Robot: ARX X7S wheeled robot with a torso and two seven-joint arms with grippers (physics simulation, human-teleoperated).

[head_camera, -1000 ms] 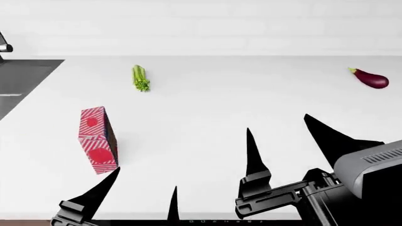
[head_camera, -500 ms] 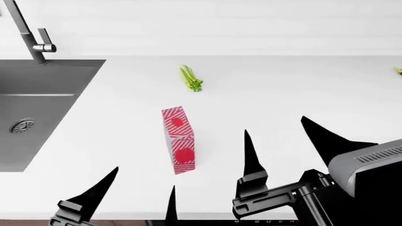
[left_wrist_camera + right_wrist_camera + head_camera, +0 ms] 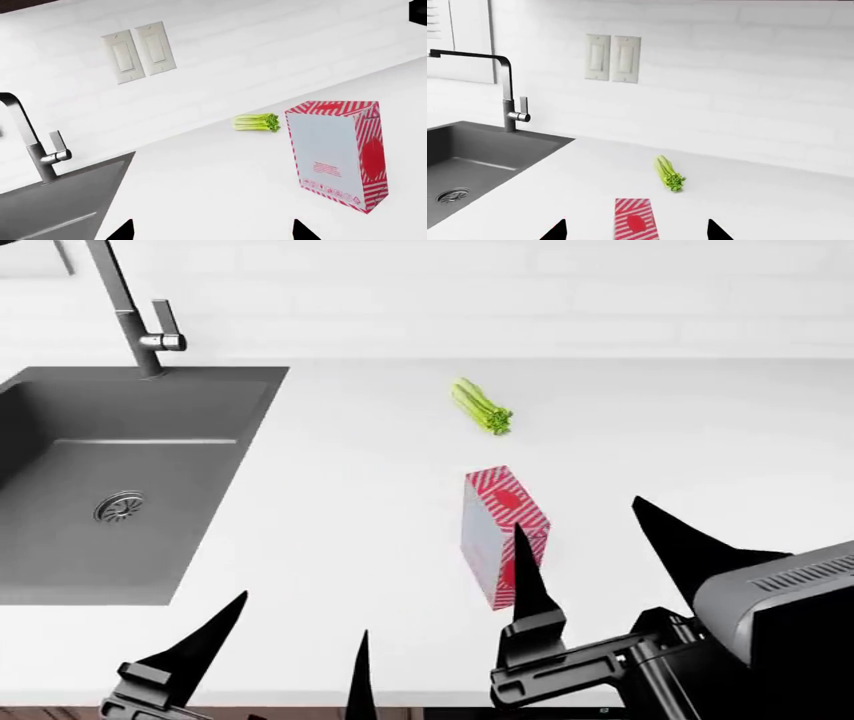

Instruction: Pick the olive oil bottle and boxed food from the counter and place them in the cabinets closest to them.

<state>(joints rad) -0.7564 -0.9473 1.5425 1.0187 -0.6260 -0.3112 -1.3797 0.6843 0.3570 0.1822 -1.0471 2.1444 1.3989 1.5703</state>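
Boxed food (image 3: 505,535) stands upright mid-frame on the counter (image 3: 334,540), lined up between the right gripper's (image 3: 594,550) spread, empty fingers, ready for a grab; left gripper (image 3: 300,640) hangs released, empty.

Boxed food (image 3: 501,532): lower right corner hidden behind my right gripper (image 3: 607,550) finger in head view. In right wrist view, carton (image 3: 635,220) cut off by frame edge, only top showing. Small print on its pale side (image 3: 327,155) too tiny to read. Sink (image 3: 80,540) cropped at frame's left. Faucet (image 3: 134,310) top cut off. Left gripper (image 3: 300,640): only finger tips in view, body out of frame.
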